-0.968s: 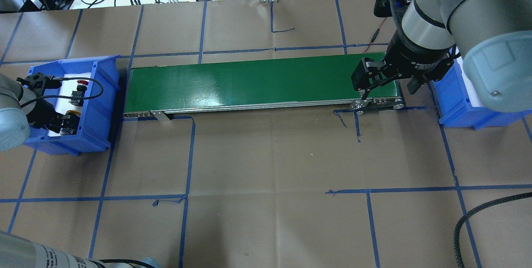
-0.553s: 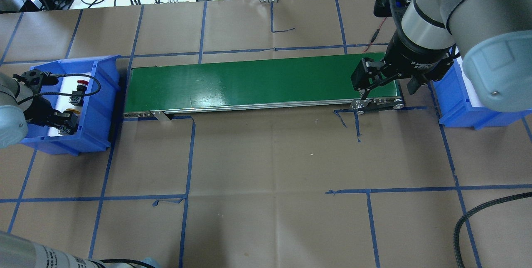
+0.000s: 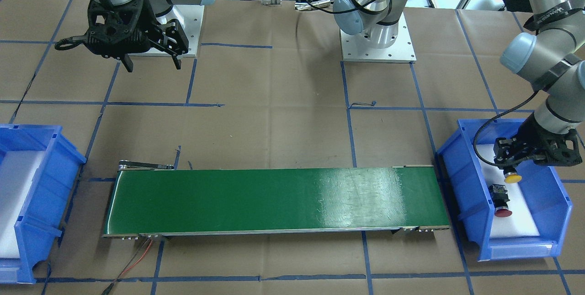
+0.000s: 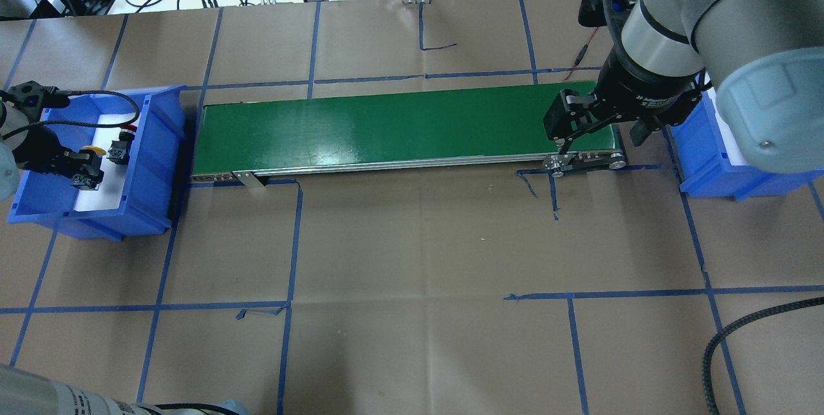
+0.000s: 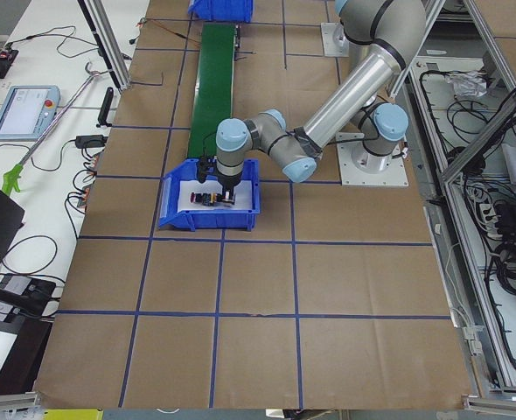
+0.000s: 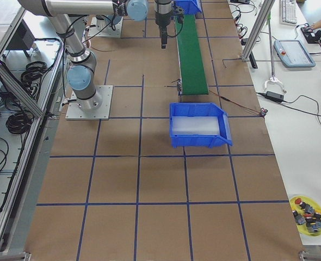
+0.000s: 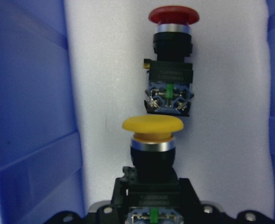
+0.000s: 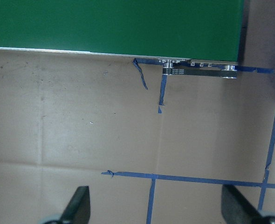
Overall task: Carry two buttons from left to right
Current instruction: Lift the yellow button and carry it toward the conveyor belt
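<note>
Buttons first, says one watcher: where are they?

Both are in the left bin (image 3: pixel 466 203), the other answers. The left claw (image 3: pixel 511 166) is clamped on the yellow button (image 7: pixel 152 125) by its black body, cap forward, above the white foam. The red button (image 7: pixel 173 15) lies on the foam just beyond it.

And the right claw (image 3: pixel 153 67)?

Its fingers are apart and hold nothing. It hovers by the right end of the green belt (image 3: pixel 274 199) on the counter.

How will the yellow one handle?

Likely light and rigid. The smooth round cap would slip, so the squarer body or rear block is the sounder hold.
</note>
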